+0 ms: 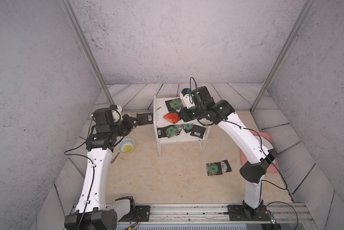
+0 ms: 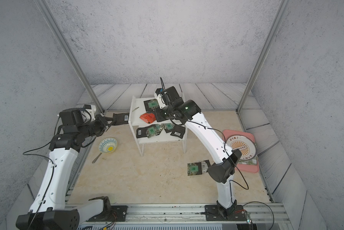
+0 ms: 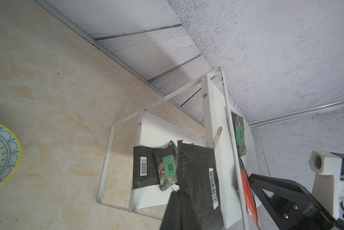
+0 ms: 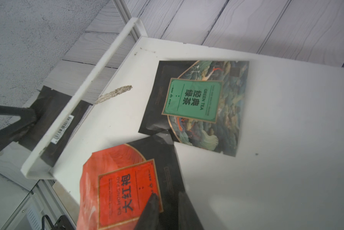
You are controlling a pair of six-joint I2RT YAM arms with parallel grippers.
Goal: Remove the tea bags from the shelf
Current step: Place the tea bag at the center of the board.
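The white shelf (image 1: 158,119) (image 2: 134,119) stands mid-table. My left gripper (image 1: 136,121) (image 3: 178,192), just left of the shelf, is shut on a black barcode tea bag (image 1: 145,119) (image 3: 199,175) held in the air. Over the top tier, my right gripper (image 1: 178,117) (image 4: 168,196) is part open over the red-orange tea bag (image 1: 171,117) (image 4: 115,191) at its black edge. A green-label tea bag (image 1: 174,104) (image 4: 195,103) lies behind it. Several tea bags (image 1: 179,130) (image 3: 157,167) lie on the lower tier. Two more tea bags (image 1: 218,167) lie overlapping on the table.
A patterned bowl (image 1: 126,145) sits by the left arm, a spoon handle (image 1: 115,157) poking out beneath it. A pink tray (image 2: 253,168) carrying a round plate (image 2: 241,147) lies at the right, partly behind the right arm. Walls and metal posts close the back and sides.
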